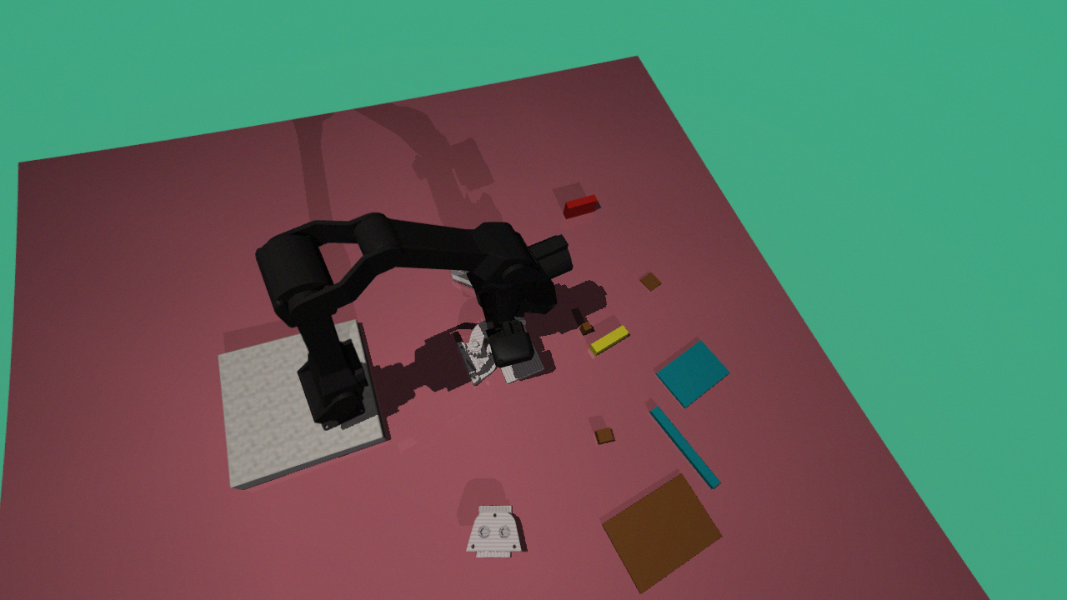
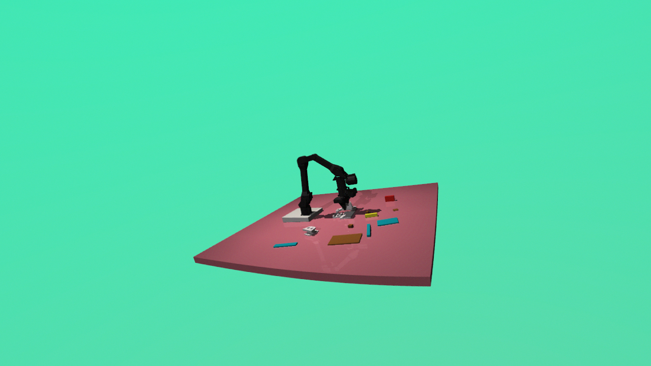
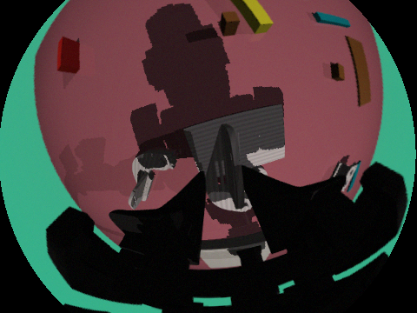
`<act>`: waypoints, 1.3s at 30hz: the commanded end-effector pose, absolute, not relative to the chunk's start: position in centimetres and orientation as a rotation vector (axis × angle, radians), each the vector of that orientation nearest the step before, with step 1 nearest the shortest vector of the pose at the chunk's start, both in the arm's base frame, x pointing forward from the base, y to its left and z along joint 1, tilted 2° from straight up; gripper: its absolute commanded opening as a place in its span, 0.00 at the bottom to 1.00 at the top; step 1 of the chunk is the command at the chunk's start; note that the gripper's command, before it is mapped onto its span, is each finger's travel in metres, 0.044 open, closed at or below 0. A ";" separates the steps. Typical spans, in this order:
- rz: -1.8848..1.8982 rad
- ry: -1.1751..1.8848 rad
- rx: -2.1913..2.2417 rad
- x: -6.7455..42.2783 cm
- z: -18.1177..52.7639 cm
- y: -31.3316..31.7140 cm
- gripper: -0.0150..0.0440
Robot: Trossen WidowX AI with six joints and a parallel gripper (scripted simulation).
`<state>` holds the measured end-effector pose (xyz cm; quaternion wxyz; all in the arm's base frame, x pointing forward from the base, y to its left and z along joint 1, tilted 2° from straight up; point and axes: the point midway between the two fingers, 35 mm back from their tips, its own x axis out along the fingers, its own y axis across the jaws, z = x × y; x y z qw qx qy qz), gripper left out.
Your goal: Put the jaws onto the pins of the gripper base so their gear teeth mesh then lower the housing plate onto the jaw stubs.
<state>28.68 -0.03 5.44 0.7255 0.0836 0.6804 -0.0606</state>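
My gripper (image 3: 221,172) points down and is shut on a grey-white jaw (image 3: 222,169) (image 1: 477,335). It holds this jaw low over the gripper base (image 1: 531,367) (image 3: 261,126), whose wide ribbed part sticks out beyond the fingers. The pins are largely hidden by the jaw and my fingers, so I cannot tell whether the jaw touches the base or its teeth mesh. The other jaw (image 1: 462,278) (image 3: 148,184) lies apart, partly behind the arm in the top view. The white housing plate (image 1: 494,522) (image 2: 310,229) lies separately toward the front, with two round sockets visible.
The arm stands on a pale slab (image 1: 261,417). Beyond the base are a small brown block (image 1: 587,327) and a yellow bar (image 1: 609,340). A red block (image 1: 580,207) is farther back. Teal pieces and a large brown plate (image 1: 661,532) lie on the right.
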 end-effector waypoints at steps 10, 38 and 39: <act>-0.145 1.504 0.189 28.7 5.0 -0.1 0.48; -0.147 1.504 0.190 28.7 4.4 -0.1 0.48; -0.147 1.504 0.190 28.7 4.4 -0.1 0.48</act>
